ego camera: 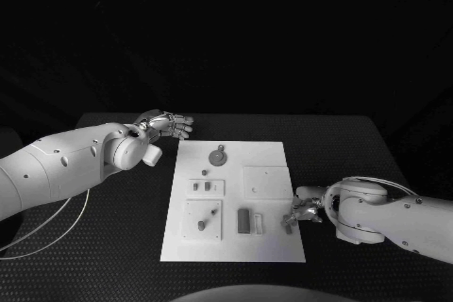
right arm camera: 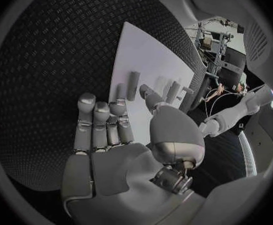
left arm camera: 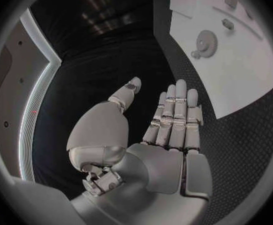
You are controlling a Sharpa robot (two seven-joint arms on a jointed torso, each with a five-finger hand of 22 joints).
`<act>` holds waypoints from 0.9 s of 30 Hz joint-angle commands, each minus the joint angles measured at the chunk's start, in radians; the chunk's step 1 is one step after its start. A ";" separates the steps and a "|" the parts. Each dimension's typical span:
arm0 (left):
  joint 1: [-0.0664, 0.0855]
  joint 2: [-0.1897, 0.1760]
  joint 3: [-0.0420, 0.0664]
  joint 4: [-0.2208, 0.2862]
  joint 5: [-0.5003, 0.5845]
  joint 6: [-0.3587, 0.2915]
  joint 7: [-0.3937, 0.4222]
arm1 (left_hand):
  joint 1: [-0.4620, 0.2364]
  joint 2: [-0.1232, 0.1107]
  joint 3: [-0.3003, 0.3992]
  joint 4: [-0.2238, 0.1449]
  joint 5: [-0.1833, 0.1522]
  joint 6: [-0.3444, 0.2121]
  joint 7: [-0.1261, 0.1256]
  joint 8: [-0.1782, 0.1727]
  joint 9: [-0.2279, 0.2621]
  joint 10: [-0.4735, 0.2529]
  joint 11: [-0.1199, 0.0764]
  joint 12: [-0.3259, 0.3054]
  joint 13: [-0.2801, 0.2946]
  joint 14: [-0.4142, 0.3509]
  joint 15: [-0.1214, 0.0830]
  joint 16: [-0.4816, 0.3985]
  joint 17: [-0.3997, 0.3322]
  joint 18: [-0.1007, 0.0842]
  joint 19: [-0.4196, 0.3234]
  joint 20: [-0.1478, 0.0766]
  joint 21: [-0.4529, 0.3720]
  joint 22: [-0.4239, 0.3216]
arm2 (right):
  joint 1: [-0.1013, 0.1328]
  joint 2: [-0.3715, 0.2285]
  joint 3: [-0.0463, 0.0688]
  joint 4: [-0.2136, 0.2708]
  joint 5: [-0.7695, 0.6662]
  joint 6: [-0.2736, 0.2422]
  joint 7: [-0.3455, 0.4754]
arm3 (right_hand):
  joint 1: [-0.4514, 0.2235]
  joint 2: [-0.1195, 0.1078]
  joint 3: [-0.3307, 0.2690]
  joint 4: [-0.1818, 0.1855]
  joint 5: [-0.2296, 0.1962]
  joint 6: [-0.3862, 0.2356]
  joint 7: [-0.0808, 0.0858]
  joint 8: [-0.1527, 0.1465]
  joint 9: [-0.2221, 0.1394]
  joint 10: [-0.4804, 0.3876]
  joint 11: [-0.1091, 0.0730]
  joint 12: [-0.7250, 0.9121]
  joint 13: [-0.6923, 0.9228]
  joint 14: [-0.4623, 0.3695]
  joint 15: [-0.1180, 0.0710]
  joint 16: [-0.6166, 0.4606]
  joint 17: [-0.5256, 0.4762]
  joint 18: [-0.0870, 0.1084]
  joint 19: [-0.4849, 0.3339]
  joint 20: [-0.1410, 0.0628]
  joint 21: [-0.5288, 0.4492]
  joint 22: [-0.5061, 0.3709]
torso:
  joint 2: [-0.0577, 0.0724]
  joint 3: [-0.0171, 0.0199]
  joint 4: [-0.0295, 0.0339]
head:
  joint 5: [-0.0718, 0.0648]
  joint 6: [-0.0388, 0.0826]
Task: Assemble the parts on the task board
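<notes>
The white task board [ego camera: 269, 249] lies in the middle of the black table. On it are a grey gear [ego camera: 218, 157], several small grey parts such as one near the middle [ego camera: 196, 185], a dark bar [ego camera: 243, 221] and a small part [ego camera: 288, 221] by the right edge. My left hand [ego camera: 165, 124] hovers off the board's far left corner, fingers straight and holding nothing; the left wrist view shows this hand [left arm camera: 168, 130] flat, with the gear [left arm camera: 205, 42] on the board [left arm camera: 249, 70] beyond it. My right hand [ego camera: 307, 209] sits at the board's right edge beside the small part, fingers apart [right arm camera: 102, 130], near a grey bar [right arm camera: 134, 85].
Two raised white plates sit on the board, one at the right middle [ego camera: 267, 182] and one at the near left [ego camera: 203, 219]. A thin cable [ego camera: 42, 226] loops over the table below my left arm. Black table surface surrounds the board.
</notes>
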 commanded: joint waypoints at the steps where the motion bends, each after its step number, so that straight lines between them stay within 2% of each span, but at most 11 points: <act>1: 0.001 0.000 0.001 0.003 -0.004 0.008 0.009 | -0.008 0.002 -0.005 0.003 -0.004 0.000 -0.003 0.006 -0.002 -0.003 0.001 0.001 -0.002 0.006 0.002 -0.006 0.002 0.017 0.009 0.000 -0.005 0.002 | -0.011 0.007 -0.002 -0.004 -0.039 0.017 -0.008 | -0.008 -0.001 0.002 -0.006 0.005 -0.001 0.005 -0.007 -0.006 0.002 0.004 -0.006 0.002 0.006 -0.003 -0.004 0.000 0.021 0.004 0.000 0.001 -0.001 | 0.000 0.0009 0.0001 | 0.002 -0.001; 8: 0.001 -0.001 0.000 0.003 -0.004 0.010 0.007 | -0.008 0.002 -0.006 0.003 -0.004 0.000 -0.003 0.006 -0.002 -0.003 0.001 0.001 -0.002 0.006 0.002 -0.007 0.002 0.017 0.009 0.000 -0.005 0.002 | -0.024 0.019 -0.002 -0.004 -0.063 0.022 -0.001 | -0.002 0.001 0.006 -0.021 0.008 -0.004 0.008 -0.015 -0.011 0.001 0.006 -0.007 0.006 0.006 -0.004 -0.005 0.001 0.021 0.005 0.000 0.002 -0.002 | 0.000 0.0004 -0.0004 | 0.003 -0.004; 13: 0.001 -0.001 0.000 0.003 -0.005 0.011 0.008 | -0.009 0.002 -0.006 0.003 -0.004 -0.001 -0.003 0.006 -0.002 -0.003 0.001 0.001 -0.002 0.006 0.002 -0.007 0.003 0.017 0.009 0.000 -0.005 0.002 | -0.030 0.025 -0.002 0.002 -0.095 0.028 0.001 | 0.035 0.005 0.029 -0.070 0.001 -0.017 0.017 -0.036 -0.029 0.001 0.015 -0.009 0.013 0.005 -0.001 -0.007 0.004 0.021 0.007 0.001 0.002 -0.004 | 0.000 0.0000 0.0000 | 0.005 -0.005; 14: 0.001 -0.002 0.000 0.003 -0.005 0.011 0.008 | -0.009 0.002 -0.006 0.003 -0.004 -0.001 -0.003 0.006 -0.002 -0.003 0.001 0.001 -0.002 0.006 0.002 -0.007 0.003 0.017 0.009 0.000 -0.005 0.002 | -0.031 0.025 -0.002 0.003 -0.098 0.029 0.000 | 0.086 -0.003 0.078 -0.087 -0.029 -0.018 0.020 -0.040 -0.035 0.001 0.017 -0.011 0.015 0.006 0.000 -0.008 0.005 0.020 0.011 0.000 0.002 -0.006 | 0.000 -0.0001 0.0001 | 0.005 -0.005; 15: 0.001 -0.002 0.000 0.003 -0.005 0.011 0.008 | -0.009 0.002 -0.005 0.003 -0.004 -0.001 -0.003 0.006 -0.002 -0.003 0.001 0.001 -0.002 0.006 0.002 -0.007 0.003 0.017 0.009 0.000 -0.005 0.002 | -0.031 0.025 -0.002 0.003 -0.101 0.029 -0.001 | 0.121 -0.034 0.154 -0.071 -0.075 -0.016 0.018 -0.046 -0.043 0.003 0.024 -0.013 0.018 0.008 0.004 -0.010 0.005 0.021 0.017 0.005 0.001 -0.010 | 0.000 -0.0001 0.0001 | 0.005 -0.005; 16: 0.001 -0.003 0.000 0.004 -0.005 0.010 0.007 | -0.008 0.002 -0.005 0.003 -0.004 -0.001 -0.003 0.006 -0.002 -0.003 0.001 0.001 -0.002 0.006 0.002 -0.007 0.003 0.017 0.009 0.000 -0.005 0.002 | -0.031 0.025 -0.002 0.003 -0.101 0.032 -0.001 | 0.152 -0.084 0.251 -0.035 -0.146 -0.014 0.024 -0.050 -0.050 0.005 0.024 -0.016 0.020 0.010 0.007 -0.012 0.005 0.021 0.022 0.009 0.000 -0.013 | 0.000 -0.0002 0.0001 | 0.004 -0.006; 17: 0.001 -0.003 0.000 0.004 -0.005 0.008 0.007 | -0.008 0.002 -0.005 0.003 -0.004 -0.001 -0.003 0.006 -0.002 -0.003 0.001 0.001 -0.002 0.006 0.002 -0.008 0.003 0.017 0.009 0.000 -0.005 0.002 | -0.031 0.025 -0.002 0.003 -0.093 0.033 -0.002 | 0.197 -0.180 0.437 0.038 -0.226 -0.015 0.026 -0.053 -0.053 0.007 0.024 -0.019 0.022 0.012 0.005 -0.012 0.006 0.019 0.030 0.010 -0.001 -0.019 | 0.000 -0.0005 0.0002 | 0.004 -0.006; 18: 0.001 -0.004 0.000 0.004 -0.005 0.009 0.007 | -0.008 0.002 -0.005 0.003 -0.004 -0.001 -0.003 0.006 -0.002 -0.003 0.001 0.001 -0.002 0.006 0.002 -0.008 0.003 0.017 0.009 0.000 -0.006 0.002 | -0.032 0.026 -0.002 0.002 -0.089 0.032 -0.004 | 0.199 -0.199 0.479 0.057 -0.226 -0.016 0.027 -0.053 -0.053 0.009 0.025 -0.017 0.024 0.013 0.007 -0.011 0.007 0.021 0.035 0.011 0.005 -0.016 | 0.000 -0.0009 0.0001 | 0.003 -0.005; 22: 0.001 -0.005 0.000 0.005 -0.005 0.008 0.007 | -0.008 0.002 -0.005 0.003 -0.004 -0.003 -0.004 0.005 -0.003 -0.003 0.001 0.001 -0.002 0.006 0.002 -0.008 0.004 0.017 0.009 0.000 -0.006 0.003 | -0.033 0.028 -0.002 0.005 -0.089 0.033 -0.004 | 0.213 -0.185 0.491 0.035 -0.223 -0.026 0.031 -0.058 -0.056 0.007 0.029 -0.017 0.028 0.013 0.010 -0.010 0.009 0.021 0.033 0.012 0.014 -0.011 | 0.000 -0.0008 -0.0003 | 0.004 -0.006; 27: 0.001 -0.007 0.000 0.007 -0.006 0.007 0.007 | -0.008 0.002 -0.005 0.003 -0.004 -0.003 -0.004 0.005 -0.003 -0.003 0.001 0.001 -0.002 0.006 0.002 -0.009 0.004 0.017 0.009 0.000 -0.006 0.003 | -0.033 0.030 -0.002 0.004 -0.088 0.018 -0.004 | 0.213 -0.175 0.506 0.029 -0.221 -0.033 0.035 -0.062 -0.060 0.007 0.032 -0.017 0.031 0.014 0.013 -0.010 0.011 0.021 0.031 0.014 0.017 -0.010 | 0.000 -0.0005 -0.0003 | 0.003 -0.004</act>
